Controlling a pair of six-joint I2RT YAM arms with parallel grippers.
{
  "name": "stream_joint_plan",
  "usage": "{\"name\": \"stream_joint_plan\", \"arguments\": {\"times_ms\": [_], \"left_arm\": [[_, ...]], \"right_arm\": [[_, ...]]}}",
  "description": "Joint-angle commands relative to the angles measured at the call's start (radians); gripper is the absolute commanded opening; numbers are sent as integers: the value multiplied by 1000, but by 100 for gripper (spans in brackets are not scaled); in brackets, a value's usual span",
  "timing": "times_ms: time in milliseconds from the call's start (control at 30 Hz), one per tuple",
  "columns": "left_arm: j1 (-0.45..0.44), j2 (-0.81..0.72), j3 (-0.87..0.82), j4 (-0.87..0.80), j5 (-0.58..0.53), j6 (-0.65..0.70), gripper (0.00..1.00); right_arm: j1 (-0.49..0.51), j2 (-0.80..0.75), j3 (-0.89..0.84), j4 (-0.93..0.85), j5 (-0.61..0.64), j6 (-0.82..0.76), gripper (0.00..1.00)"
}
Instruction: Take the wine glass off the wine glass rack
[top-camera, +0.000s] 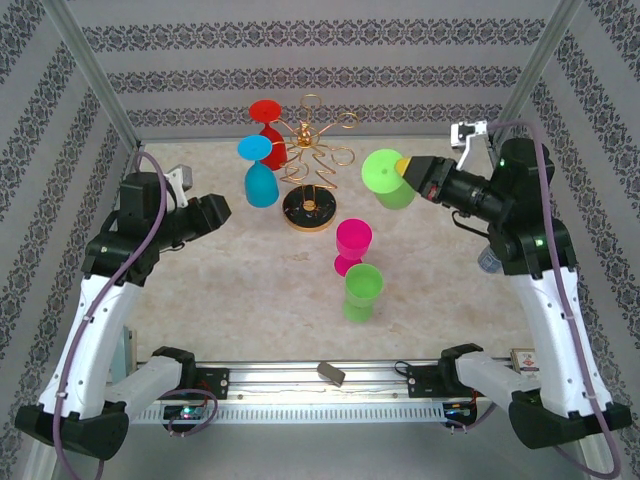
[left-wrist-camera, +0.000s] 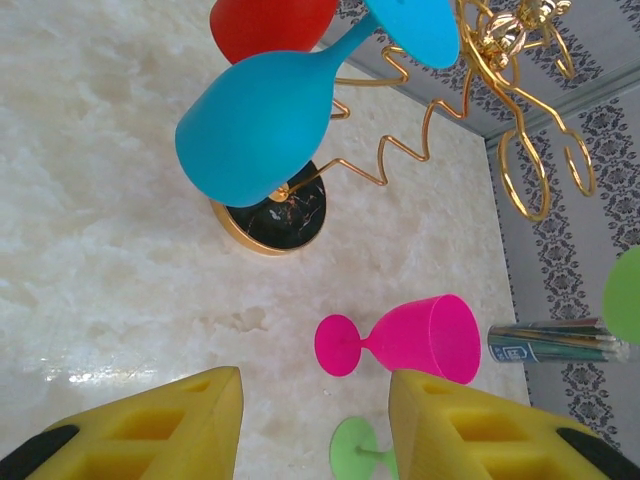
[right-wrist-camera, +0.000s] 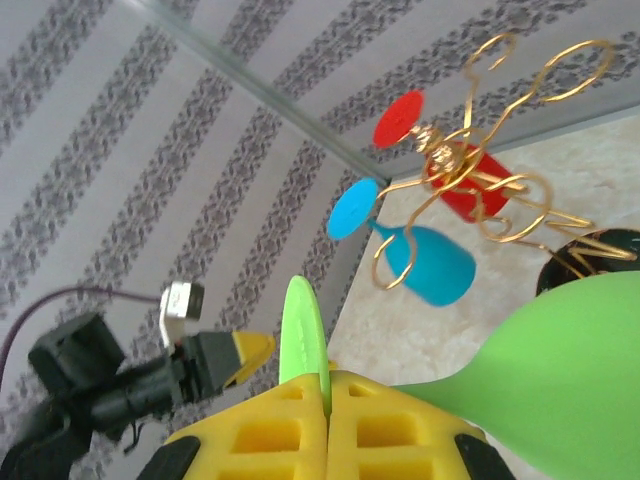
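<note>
The gold wire wine glass rack (top-camera: 312, 150) stands on its black round base (top-camera: 308, 211) at the back centre. A blue glass (top-camera: 260, 183) and a red glass (top-camera: 268, 121) hang upside down on its left arms. My right gripper (top-camera: 405, 168) is shut on the foot (right-wrist-camera: 303, 330) of a light green wine glass (top-camera: 387, 178), held upside down in the air to the right of the rack and apart from the wire. Its bowl (right-wrist-camera: 560, 370) points down. My left gripper (left-wrist-camera: 315, 420) is open, left of the rack, holding nothing.
A pink glass (top-camera: 352, 243) and a green glass (top-camera: 362, 291) stand upright on the marble table (top-camera: 220, 290) in front of the rack. Patterned walls and metal posts close in the back and both sides. A small box (top-camera: 524, 357) lies near the right arm's base.
</note>
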Motion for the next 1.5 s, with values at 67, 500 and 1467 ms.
{"name": "stream_joint_plan", "arguments": {"times_ms": [67,500,1467], "left_arm": [[12,-62,-36,-76,-14,14,44],[12,-234,-143,-185,-55,-20,45],[12,-247,-274,-221,118,-124,51]], "right_arm": [[192,-34,65,-95,125,-103,0],[644,23,1,-56,321,-206,0],[993,396,-311,358,708,-528,0]]}}
